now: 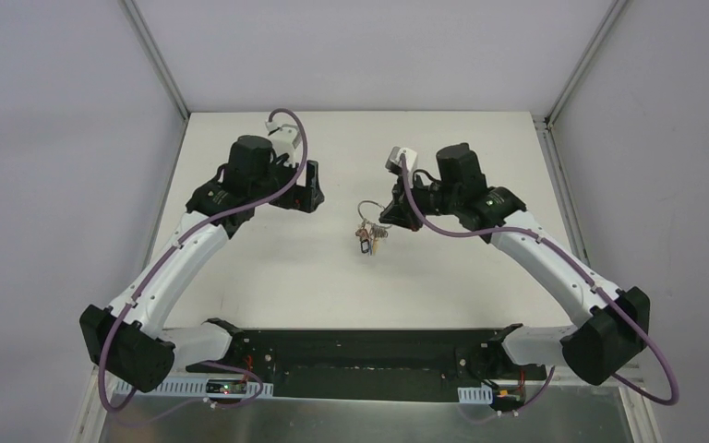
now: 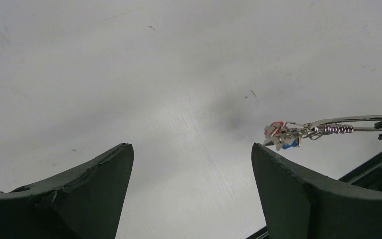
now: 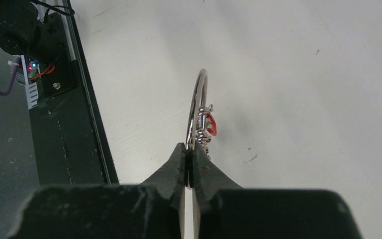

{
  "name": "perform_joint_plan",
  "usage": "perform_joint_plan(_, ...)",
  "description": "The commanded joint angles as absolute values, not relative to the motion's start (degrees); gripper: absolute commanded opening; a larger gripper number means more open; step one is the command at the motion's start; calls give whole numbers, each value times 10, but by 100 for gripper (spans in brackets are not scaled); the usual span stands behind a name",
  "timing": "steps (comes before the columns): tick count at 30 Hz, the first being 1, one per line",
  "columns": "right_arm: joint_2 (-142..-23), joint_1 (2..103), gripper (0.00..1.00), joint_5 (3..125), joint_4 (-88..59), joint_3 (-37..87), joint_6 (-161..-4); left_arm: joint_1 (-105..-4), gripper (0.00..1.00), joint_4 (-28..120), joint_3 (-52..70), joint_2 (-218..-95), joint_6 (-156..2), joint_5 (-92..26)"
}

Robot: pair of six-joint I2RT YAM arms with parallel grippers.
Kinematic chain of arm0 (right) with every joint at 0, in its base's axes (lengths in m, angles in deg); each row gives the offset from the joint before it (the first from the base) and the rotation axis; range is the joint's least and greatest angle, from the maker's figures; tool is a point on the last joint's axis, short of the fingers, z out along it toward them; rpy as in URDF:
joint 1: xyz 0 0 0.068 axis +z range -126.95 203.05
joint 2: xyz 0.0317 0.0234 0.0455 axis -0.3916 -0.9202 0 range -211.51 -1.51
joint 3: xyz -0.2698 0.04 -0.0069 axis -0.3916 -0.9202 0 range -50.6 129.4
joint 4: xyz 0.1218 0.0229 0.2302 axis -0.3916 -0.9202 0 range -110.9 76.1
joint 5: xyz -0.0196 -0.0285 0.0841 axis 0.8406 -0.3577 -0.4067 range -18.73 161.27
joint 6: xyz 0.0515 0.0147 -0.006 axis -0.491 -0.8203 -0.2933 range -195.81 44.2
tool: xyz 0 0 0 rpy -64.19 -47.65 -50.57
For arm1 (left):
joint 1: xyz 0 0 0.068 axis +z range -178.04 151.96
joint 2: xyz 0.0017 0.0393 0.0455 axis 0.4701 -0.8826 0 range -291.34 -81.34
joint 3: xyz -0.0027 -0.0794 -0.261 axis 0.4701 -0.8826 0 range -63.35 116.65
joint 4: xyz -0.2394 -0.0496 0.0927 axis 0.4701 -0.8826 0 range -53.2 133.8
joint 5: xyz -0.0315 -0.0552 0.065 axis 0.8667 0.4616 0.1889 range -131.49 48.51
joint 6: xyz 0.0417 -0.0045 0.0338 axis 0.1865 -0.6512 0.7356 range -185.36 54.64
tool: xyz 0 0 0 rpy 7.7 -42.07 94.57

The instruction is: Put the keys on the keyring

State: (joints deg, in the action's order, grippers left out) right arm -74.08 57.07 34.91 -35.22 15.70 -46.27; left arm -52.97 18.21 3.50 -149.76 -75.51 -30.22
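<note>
We have the right gripper (image 3: 189,152) pinched shut on the keyring (image 3: 199,87), red-tagged key (image 3: 211,124) dangling off it. Our left gripper (image 2: 191,159) gapes wide, holding nothing.

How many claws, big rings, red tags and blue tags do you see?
claws: 2, the left claw open, the right claw shut on the keyring
keyring: 1
red tag: 1
blue tag: 1
total: 5

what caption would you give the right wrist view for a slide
Right gripper shut on the keyring, seen edge-on over the white table, a red key tag at its side.
</note>
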Motion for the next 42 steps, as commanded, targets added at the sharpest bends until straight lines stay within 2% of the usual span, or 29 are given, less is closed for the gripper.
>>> perform_joint_plan(1,-769,587,2,307,-274,152,-538,-520,91,155,69,-1469,-721,-383)
perform_joint_plan(11,-838,610,1,264,-149,73,-634,-512,94,160,50,-1450,-724,-402)
perform_joint_plan(18,-904,499,4,251,-87,29,-729,-507,96,165,36,-1447,-727,-395)
perform_joint_plan(28,-1030,380,14,255,-130,39,-784,-507,96,162,30,-1441,-732,-370)
perform_joint_plan(42,-1059,268,26,274,-210,53,-718,-507,96,159,27,-1429,-727,-358)
